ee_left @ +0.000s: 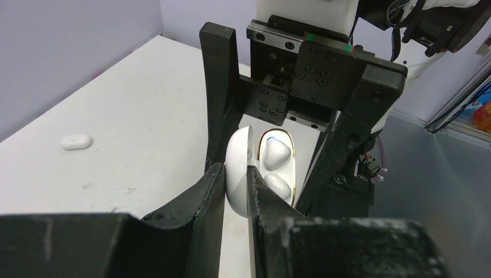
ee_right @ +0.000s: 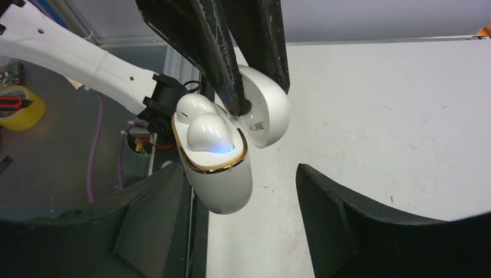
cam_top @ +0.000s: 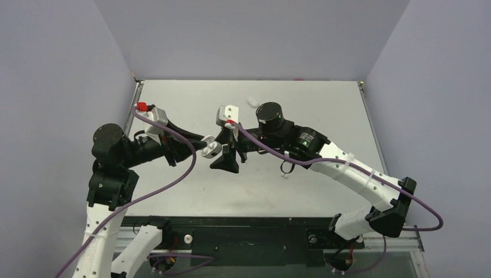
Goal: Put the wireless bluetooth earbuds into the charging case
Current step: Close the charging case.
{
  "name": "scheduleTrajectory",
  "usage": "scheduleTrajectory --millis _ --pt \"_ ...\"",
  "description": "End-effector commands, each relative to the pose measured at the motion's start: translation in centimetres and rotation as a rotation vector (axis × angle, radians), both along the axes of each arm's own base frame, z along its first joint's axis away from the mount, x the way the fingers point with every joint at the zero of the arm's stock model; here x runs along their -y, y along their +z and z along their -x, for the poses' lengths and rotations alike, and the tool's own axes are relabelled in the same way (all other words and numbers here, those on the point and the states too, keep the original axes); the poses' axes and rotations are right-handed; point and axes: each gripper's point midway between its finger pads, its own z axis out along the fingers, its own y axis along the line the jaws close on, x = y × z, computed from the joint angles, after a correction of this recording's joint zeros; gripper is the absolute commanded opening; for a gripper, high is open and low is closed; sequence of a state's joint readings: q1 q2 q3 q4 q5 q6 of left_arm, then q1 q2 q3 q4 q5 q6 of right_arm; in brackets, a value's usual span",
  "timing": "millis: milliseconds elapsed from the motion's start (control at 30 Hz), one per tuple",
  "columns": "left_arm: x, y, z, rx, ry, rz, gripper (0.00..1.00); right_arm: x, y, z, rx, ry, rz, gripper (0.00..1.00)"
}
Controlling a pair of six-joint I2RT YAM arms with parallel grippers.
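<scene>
Left claw [ee_left: 234, 180] pinches charging case [ee_right: 223, 188] lid; right claw [ee_right: 236, 176] gapes wide.

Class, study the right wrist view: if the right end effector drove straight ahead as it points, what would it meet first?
Most likely the open charging case, held by its lid in the left end effector; depth is unclear.

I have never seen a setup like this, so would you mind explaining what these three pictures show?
Two robot arms are bolted to a table. One picture looks down from above; the other two come from wrist cameras. The left gripper pinches the open lid of a white charging case, held above the table. Two earbuds sit inside it. The right gripper is open, a finger either side of the case. A small white oval lies on the table.
</scene>
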State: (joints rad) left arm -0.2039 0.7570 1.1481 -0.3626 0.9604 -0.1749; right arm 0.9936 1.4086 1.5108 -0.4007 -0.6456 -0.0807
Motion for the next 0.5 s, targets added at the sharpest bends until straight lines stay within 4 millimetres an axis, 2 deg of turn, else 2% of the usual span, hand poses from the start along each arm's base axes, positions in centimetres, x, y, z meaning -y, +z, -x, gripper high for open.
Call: scheduleTrajectory --millis 0,200,300,367,433,467 --pt "0.1 1.7 1.3 0.078 -0.04 0.008 0.0 -0.3 4.1 1.1 0.029 0.049 -0.098 0.62" --pt "0.1 1.8 1.4 0.084 -0.042 0.005 0.0 -0.7 4.9 1.4 -0.008 0.058 -0.12 0.56" --pt "0.1 1.8 1.4 0.086 -0.041 0.006 0.0 -1.0 5.1 1.3 -0.016 0.061 -0.124 0.47" --pt "0.1 1.9 1.5 0.084 -0.042 0.008 0.0 -1.2 5.2 1.3 -0.016 0.066 -0.126 0.39" --pt "0.1 1.9 1.5 0.085 -0.039 0.01 0.0 -1.3 5.2 1.3 -0.018 0.072 -0.126 0.23" --pt "0.1 2.0 1.5 0.087 -0.038 0.01 0.0 -1.3 5.2 1.4 -0.031 0.072 -0.125 0.11"
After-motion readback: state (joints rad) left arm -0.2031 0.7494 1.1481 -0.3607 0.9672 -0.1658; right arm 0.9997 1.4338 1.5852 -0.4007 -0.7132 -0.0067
